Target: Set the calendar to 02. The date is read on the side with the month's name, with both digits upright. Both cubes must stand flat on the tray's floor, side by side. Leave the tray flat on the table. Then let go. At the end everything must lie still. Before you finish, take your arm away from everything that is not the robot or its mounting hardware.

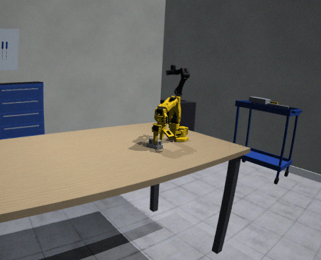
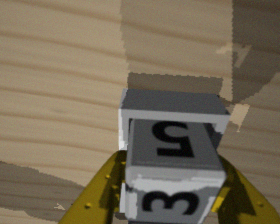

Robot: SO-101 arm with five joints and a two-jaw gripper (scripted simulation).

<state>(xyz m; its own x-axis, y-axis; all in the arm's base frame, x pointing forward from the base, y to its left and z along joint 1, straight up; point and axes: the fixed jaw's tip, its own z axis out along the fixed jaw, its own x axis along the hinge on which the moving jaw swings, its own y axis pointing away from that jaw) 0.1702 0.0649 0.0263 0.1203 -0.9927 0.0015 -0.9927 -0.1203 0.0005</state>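
Broadly, stood at the far right part of the wooden worktop [image 1: 85, 164], with the yellow SO-101 arm [image 1: 168, 115] bent down over the grey calendar tray [image 1: 151, 143]. Was flanked by a blue cart [image 1: 269, 109] to the right and a blue drawer cabinet [image 1: 20, 109] against the back wall.

Closer in, sat in the tray [image 2: 173, 102] as a grey digit cube [image 2: 173, 150], its top face showing a 5 and its near face a 3, the 5 upside down to the wrist camera. Had the claw [image 2: 173, 200] clenched on that cube from both sides, yellow fingers just beside its lower edges.

Called, by judgement, for a straight lift clear of the tray wall before any turning. Needed a steady grip. Risked dragging the tray along. Could not tell where the second cube stood.
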